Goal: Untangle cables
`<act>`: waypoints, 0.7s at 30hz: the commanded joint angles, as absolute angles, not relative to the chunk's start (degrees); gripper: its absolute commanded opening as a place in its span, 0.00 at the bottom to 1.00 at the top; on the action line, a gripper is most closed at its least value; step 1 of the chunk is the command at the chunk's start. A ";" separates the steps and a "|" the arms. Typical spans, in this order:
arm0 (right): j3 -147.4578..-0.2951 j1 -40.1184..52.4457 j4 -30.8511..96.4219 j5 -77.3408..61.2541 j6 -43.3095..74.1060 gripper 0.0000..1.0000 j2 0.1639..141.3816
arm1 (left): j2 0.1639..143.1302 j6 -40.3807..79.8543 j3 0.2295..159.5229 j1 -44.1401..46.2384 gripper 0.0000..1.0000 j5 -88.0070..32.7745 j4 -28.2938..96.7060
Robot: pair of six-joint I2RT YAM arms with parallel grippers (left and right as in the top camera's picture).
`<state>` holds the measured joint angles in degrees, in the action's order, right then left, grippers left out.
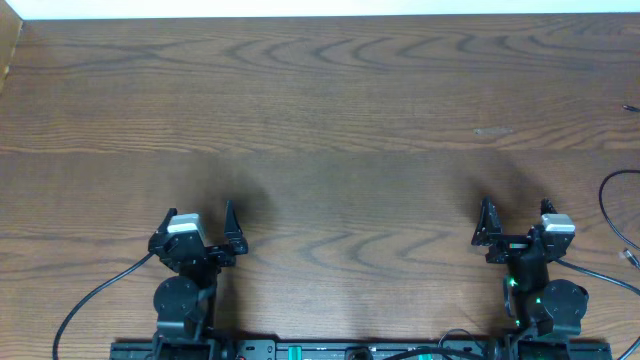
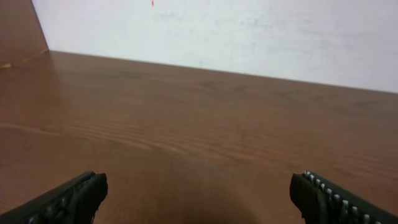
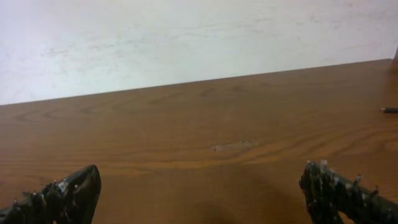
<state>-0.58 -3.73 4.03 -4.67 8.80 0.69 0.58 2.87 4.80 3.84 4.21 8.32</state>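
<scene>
Both arms sit at the near edge of the counter [image 1: 320,120], bases on the rail, well apart from each other.

Left end effector [image 1: 198,212]: open, jaws spread wide. On its wrist cam the fingers [image 2: 68,199] sit in the bottom corners of the frame with bare wood grain between them. It's hovering and pointing at the white wall [image 2: 249,31] behind the counter.

Right end effector [image 1: 517,215]: also open and spread about as wide. On its wrist cam the fingers [image 3: 62,196] are at the two bottom corners with only counter between them. A pale scuff [image 3: 233,146] lies on the wood ahead of it, also visible from overhead.

Some cables are at the far right edge of the overhead view, beyond the right arm. I can see a thin black cord [image 1: 604,195] curving in a loose arc that runs out of frame. Just below the arc at the frame edge is a small plug-like piece [image 1: 628,257], too small for me to identify. Further up that edge a short dark cord tip [image 1: 631,107] pokes in. The right wrist cam shows what looks like the same tip at its right border. I can't tell how many cords there are or whether they cross, since most of the bundle is out of view. Neither end effector is touching them.

A thicker black arm cable [image 1: 90,300] loops off the left wrist.
</scene>
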 commanded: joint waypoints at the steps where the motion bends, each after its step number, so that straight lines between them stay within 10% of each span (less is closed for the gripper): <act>1: -0.36 -3.38 4.05 -4.84 9.61 0.99 0.32 | 0.10 1.89 2.72 3.55 0.99 3.66 6.76; 21: -0.36 -3.38 4.05 -4.84 9.61 0.99 0.32 | 0.19 -0.40 1.65 3.55 0.99 2.59 7.14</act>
<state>-0.58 -3.73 4.01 -4.67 8.80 0.69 0.58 0.14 3.44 3.84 3.31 6.37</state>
